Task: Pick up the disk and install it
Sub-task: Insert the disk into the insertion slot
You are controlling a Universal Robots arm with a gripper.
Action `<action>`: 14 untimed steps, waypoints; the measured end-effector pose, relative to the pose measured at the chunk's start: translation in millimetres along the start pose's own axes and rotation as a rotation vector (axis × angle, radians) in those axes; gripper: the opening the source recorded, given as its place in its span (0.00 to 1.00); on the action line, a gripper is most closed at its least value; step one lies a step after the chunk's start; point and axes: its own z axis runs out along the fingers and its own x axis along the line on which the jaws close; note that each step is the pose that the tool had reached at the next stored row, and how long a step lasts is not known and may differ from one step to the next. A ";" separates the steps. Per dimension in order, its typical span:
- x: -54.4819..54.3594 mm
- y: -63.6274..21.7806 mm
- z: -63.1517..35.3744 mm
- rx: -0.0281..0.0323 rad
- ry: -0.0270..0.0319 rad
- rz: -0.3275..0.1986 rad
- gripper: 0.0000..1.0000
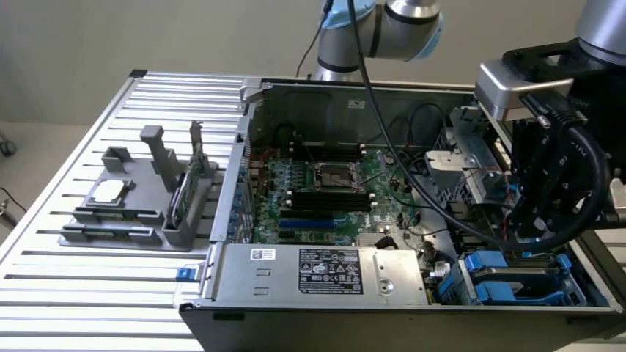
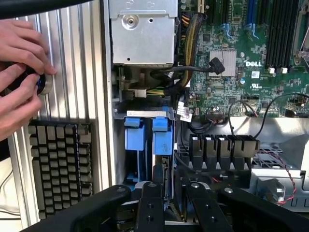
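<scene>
- Wrist view first: looking down past the gripper [image 2: 175, 209] into a corner of the open computer case [image 1: 362, 86].
- Finding the disk [image 2: 162, 139] standing on edge in the drive bay [image 2: 147, 114], blue carrier frame uppermost, with a second blue carrier [image 2: 134, 140] just beside it.
- Right at the near end of the disk. Impossible to tell whether the pincer is clamped on it or just close around it.
- Over to the exterior view: following the arm [image 1: 411, 22] down into the case corner on the exterior view's right, by the blue drive bay.
- Judging the handling now: probably dense and rigid, with a metal shell and no give, weighty for something so flat.
- Likely slick on the broad faces, with the plastic frame a touch springy.
- Fragile too, by the look of it: no knocks, no twisting, no squeezing of the labelled face.
- Best taken across the two long edges, on the blue frame, near the middle.
- Best kept square to the bay, to avoid jamming on the rails.
- Spotting a person's hands [image 2: 21, 43] on the slatted table [image 2: 82, 63], next to a keyboard [image 2: 58, 164] and well apart from the gripper.
- Glancing to the exterior view's left: a grey tray [image 1: 117, 238] holding a small chip [image 1: 108, 192] and a green card [image 1: 179, 202].
</scene>
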 end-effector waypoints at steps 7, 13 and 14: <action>-0.5 0.1 8.9 -0.0230 0.0010 -0.001 0.25; -1.2 -1.3 20.1 -0.0266 0.0009 -0.002 0.25; -1.3 -1.4 21.9 -0.0274 0.0009 -0.002 0.25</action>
